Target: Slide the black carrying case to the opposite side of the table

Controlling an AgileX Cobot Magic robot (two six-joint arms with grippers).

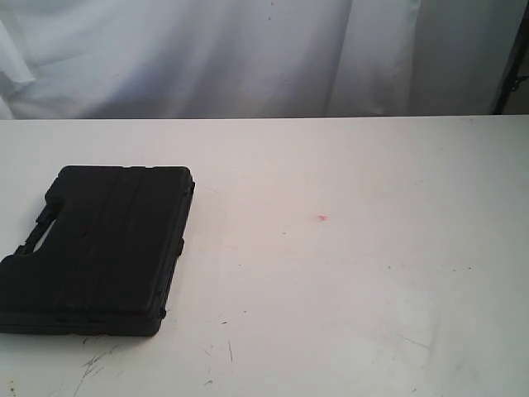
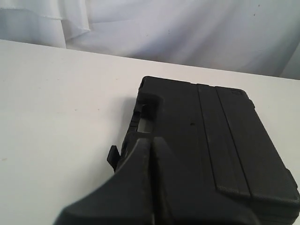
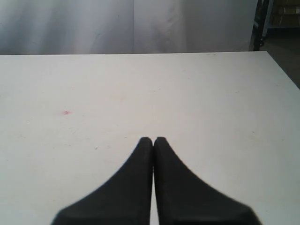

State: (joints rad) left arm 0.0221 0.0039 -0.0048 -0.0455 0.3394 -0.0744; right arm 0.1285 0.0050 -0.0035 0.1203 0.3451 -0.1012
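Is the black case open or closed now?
Closed. The case lies flat on the table, with no gap along its visible edges.

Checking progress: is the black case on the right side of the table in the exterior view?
No, the black case lies near the left edge of the table, left of the red spot.

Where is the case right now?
Exterior view: the case lies flat on the table's left side, left of the red spot; in the left wrist view, the left gripper is above its handle side.

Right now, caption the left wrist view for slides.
Shut left end effector at the handle side of the black carrying case on the white table.
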